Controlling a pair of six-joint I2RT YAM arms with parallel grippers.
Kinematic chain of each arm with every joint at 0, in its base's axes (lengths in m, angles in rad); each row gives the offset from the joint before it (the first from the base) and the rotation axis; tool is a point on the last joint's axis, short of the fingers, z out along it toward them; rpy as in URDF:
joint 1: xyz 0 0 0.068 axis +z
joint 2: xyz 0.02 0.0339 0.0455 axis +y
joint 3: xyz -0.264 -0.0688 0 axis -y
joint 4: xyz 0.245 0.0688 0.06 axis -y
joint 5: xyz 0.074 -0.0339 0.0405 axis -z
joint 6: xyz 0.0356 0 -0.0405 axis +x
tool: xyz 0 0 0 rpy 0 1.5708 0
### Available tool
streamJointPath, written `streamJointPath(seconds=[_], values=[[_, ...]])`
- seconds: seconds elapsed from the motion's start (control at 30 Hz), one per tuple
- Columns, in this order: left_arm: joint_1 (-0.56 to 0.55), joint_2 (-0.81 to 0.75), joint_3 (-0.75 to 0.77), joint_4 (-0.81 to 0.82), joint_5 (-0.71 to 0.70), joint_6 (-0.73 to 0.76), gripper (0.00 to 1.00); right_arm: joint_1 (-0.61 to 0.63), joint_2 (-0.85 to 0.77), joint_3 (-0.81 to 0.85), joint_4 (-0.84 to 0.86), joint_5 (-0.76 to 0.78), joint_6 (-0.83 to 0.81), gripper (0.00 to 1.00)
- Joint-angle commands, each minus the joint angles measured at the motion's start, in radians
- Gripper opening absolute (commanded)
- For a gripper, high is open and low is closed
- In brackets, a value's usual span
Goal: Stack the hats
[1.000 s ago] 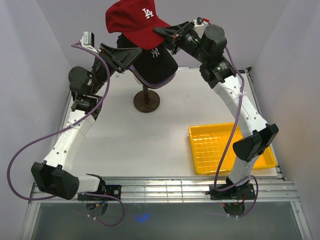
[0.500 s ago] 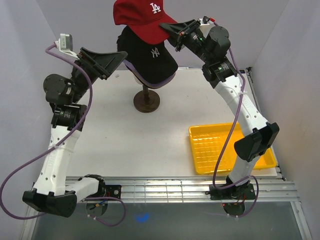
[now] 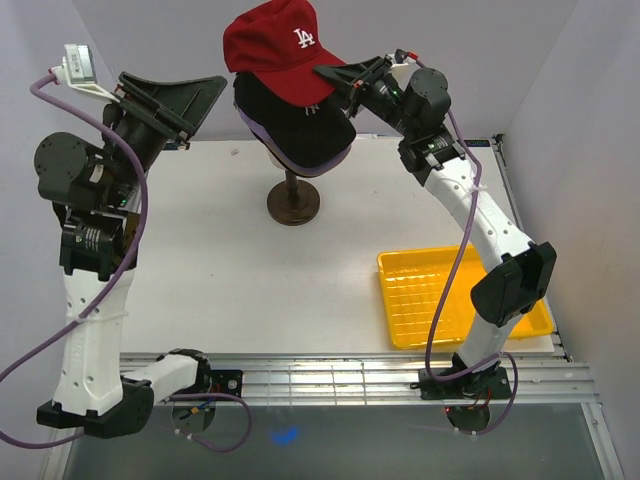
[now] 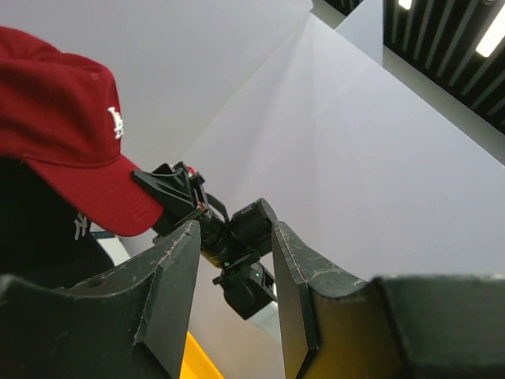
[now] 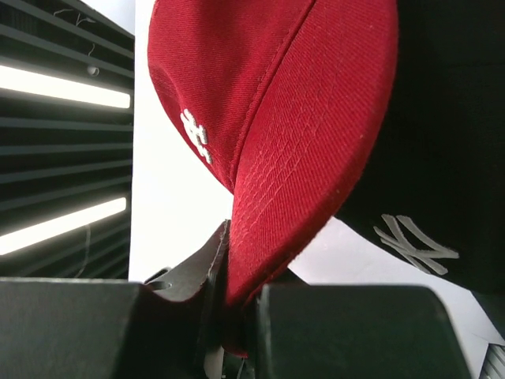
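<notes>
The red LA cap sits over the black NY cap, which tops the stack on the stand at the back of the table; a lavender edge shows under the black one. My right gripper is shut on the red cap's brim. In the right wrist view the black NY cap lies just behind the brim. My left gripper is open and empty, raised to the left of the stack. In the left wrist view the red cap shows at the left. The other caps are hidden.
A dark wooden stand carries the stack at the back centre. A yellow grid-bottomed tray lies at the right, under my right arm. Grey walls close in both sides.
My right gripper has lowered the red cap onto the black NY cap. My left arm has let go and swung back to the left, away from the stack.
</notes>
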Motion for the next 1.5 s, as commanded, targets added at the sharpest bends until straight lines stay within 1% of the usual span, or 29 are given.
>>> streamJointPath(seconds=[0.0, 0.27, 0.47, 0.77, 0.87, 1.0, 1.13, 1.27, 1.47], values=[[0.003, 0.028, 0.011, -0.067, -0.017, 0.021, 0.52, -0.003, -0.073, -0.011, 0.131, -0.036, 0.015, 0.08], [0.005, 0.064, 0.003, -0.074, -0.004, 0.024, 0.52, -0.015, -0.127, -0.169, 0.231, -0.062, 0.045, 0.08], [0.005, 0.102, 0.006, -0.067, 0.000, 0.033, 0.52, -0.022, -0.140, -0.223, 0.271, -0.090, 0.073, 0.08], [0.010, 0.177, 0.040, -0.077, 0.000, 0.047, 0.52, -0.036, -0.173, -0.355, 0.317, -0.099, 0.096, 0.08], [0.023, 0.202, 0.069, -0.080, 0.006, 0.045, 0.52, -0.039, -0.179, -0.387, 0.331, -0.101, 0.097, 0.08], [0.058, 0.271, 0.153, -0.090, 0.025, 0.031, 0.52, -0.041, -0.174, -0.410, 0.328, -0.110, 0.090, 0.08], [0.092, 0.353, 0.241, -0.048, 0.043, -0.015, 0.52, -0.045, -0.182, -0.441, 0.325, -0.117, 0.081, 0.08], [0.112, 0.445, 0.308, 0.028, 0.091, -0.053, 0.52, -0.045, -0.174, -0.456, 0.319, -0.136, 0.070, 0.08], [0.123, 0.547, 0.338, 0.096, 0.098, -0.061, 0.52, -0.047, -0.167, -0.484, 0.322, -0.147, 0.064, 0.08]])
